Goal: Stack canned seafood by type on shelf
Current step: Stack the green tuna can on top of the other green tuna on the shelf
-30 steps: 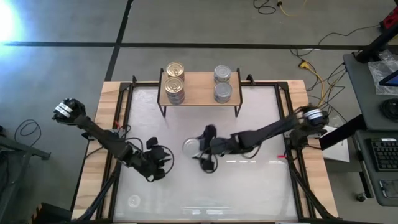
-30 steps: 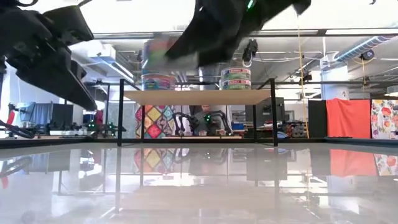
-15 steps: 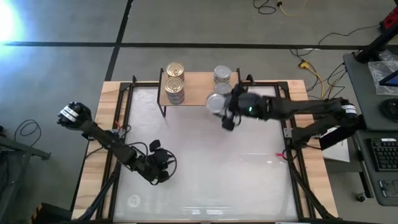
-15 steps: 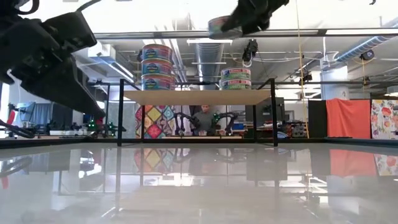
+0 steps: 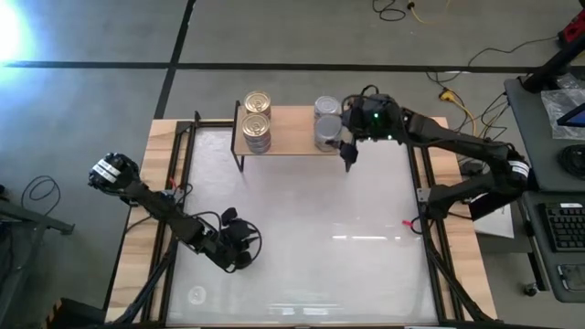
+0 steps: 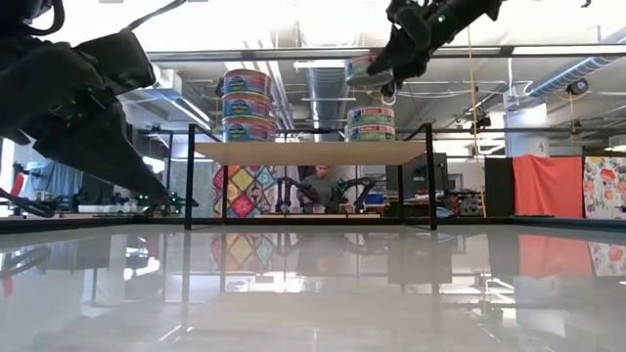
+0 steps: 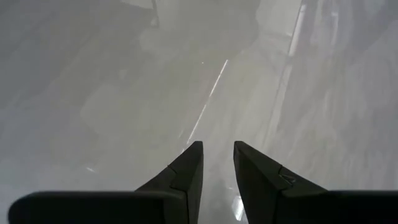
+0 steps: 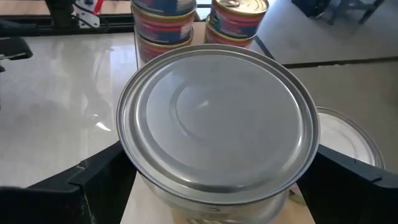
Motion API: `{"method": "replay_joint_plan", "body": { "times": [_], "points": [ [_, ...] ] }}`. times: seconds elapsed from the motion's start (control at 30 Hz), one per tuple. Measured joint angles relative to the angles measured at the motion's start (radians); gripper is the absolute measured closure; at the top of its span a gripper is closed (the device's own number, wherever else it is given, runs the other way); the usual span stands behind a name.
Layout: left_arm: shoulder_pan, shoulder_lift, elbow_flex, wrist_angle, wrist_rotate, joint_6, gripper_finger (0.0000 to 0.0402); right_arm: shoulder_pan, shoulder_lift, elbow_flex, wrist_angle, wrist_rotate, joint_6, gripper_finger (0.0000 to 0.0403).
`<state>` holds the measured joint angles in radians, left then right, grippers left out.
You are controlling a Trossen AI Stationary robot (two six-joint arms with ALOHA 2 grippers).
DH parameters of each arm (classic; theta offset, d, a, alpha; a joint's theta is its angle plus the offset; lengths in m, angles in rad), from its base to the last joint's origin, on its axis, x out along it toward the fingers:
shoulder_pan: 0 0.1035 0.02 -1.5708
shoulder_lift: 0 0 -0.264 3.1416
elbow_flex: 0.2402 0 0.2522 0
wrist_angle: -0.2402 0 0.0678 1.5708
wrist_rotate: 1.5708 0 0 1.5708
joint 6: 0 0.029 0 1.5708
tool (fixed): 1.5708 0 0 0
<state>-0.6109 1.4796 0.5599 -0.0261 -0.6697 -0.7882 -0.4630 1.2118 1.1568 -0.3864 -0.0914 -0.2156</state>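
Observation:
The shelf (image 5: 292,130) stands at the table's far edge on thin black legs. Its left half carries stacks of gold-lidded tins (image 5: 258,102), one of them three high in the low view (image 6: 246,103). Its right half carries silver-lidded tins (image 5: 326,110), two high in the low view (image 6: 370,123). My right gripper (image 5: 345,143) is shut on another silver tin (image 8: 217,118) and hovers over the shelf's right half, above the silver tins (image 6: 368,70). My left gripper (image 5: 239,249) waits low over the near-left tabletop, its fingers a narrow gap apart (image 7: 217,152). My right gripper pinches the silver tin by its side wall (image 8: 144,186), one finger (image 8: 99,177) on each of two opposite sides. The fingers come slanting down from the table's right side. The tin is lifted clear, lid up, above the silver stack.
The white tabletop (image 5: 302,238) in front of the shelf is free room. Cables lie on the floor beyond the table (image 5: 452,96). A desk with a keyboard (image 5: 558,233) stands to the right. A person sits beyond the table in the low view (image 6: 318,186).
My right gripper carried the silver tin up from the middle of the table toward the far edge, and now holds it over the shelf's right half above the silver tins. It stayed shut on the tin throughout. The tins on the shelf have kept their places.

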Motion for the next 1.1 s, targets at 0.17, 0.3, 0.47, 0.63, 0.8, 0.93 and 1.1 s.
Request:
{"method": "replay_joint_plan", "body": {
  "times": [0.17, 0.3, 0.47, 0.63, 0.8, 0.93, 1.1],
  "points": [
    [0.000, 0.000, 0.017, 0.010, -0.003, -0.011, 0.0326, -0.065, 0.002, -0.022, 0.004, -0.048, -0.050, 0.0037],
    [0.000, -0.001, 0.041, 0.012, -0.046, -0.009, 0.0326, -0.092, 0.006, -0.073, 0.046, -0.071, -0.065, 0.0036],
    [0.000, -0.001, 0.071, 0.012, -0.057, 0.013, 0.0326, -0.120, 0.007, -0.101, 0.082, -0.085, -0.072, 0.0035],
    [0.000, -0.001, 0.104, 0.011, -0.072, 0.043, 0.0326, -0.130, 0.013, -0.113, 0.102, -0.127, -0.073, 0.0034],
    [0.000, -0.001, 0.134, 0.010, -0.109, 0.058, 0.0326, -0.131, 0.026, -0.135, 0.149, -0.126, -0.072, 0.0034],
    [0.000, -0.001, 0.147, 0.010, -0.109, 0.068, 0.0326, -0.134, 0.034, -0.138, 0.159, -0.119, -0.055, 0.0030],
    [0.000, -0.001, 0.146, 0.009, -0.110, 0.050, 0.0326, -0.136, 0.034, -0.138, 0.155, -0.118, -0.030, 0.0008]
  ]
}}
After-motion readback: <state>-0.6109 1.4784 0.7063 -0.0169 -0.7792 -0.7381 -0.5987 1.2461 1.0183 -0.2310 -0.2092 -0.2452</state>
